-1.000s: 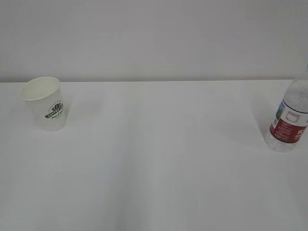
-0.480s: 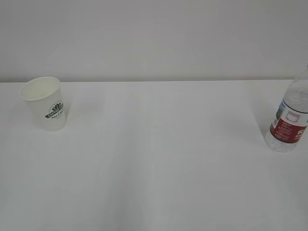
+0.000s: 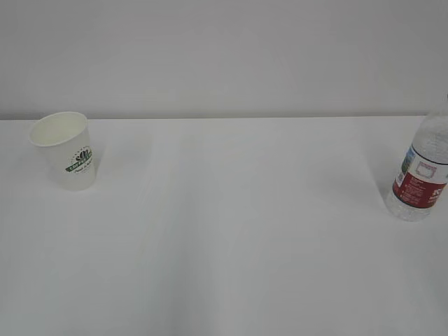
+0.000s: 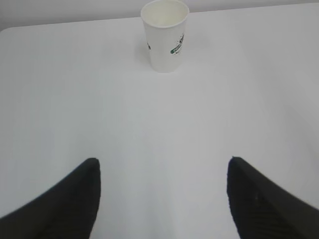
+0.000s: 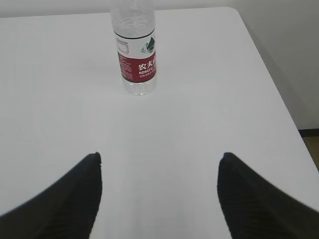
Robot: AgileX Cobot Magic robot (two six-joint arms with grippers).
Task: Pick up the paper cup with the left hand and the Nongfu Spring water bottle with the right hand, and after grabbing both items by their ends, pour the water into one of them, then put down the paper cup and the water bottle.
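Observation:
The paper cup (image 3: 66, 150) (image 4: 165, 35) stands upright at the table's far left, white with a green logo. At the far right edge stands the Nongfu Spring water bottle (image 3: 421, 175) (image 5: 135, 50), clear with a red-and-white label, its top cut off by both views. My left gripper (image 4: 163, 164) is open, well short of the cup, with only bare table between its black fingers (image 4: 75, 199). My right gripper (image 5: 159, 159) is open too, well back from the bottle and empty. Neither gripper shows in the exterior view. No water can be made out.
The white table (image 3: 231, 231) runs back to a pale wall. In the right wrist view its right edge and rounded far corner (image 5: 239, 15) lie close beside the bottle, with floor beyond.
In the exterior view the cup and the bottle stand where they were. Neither gripper shows there at any time.

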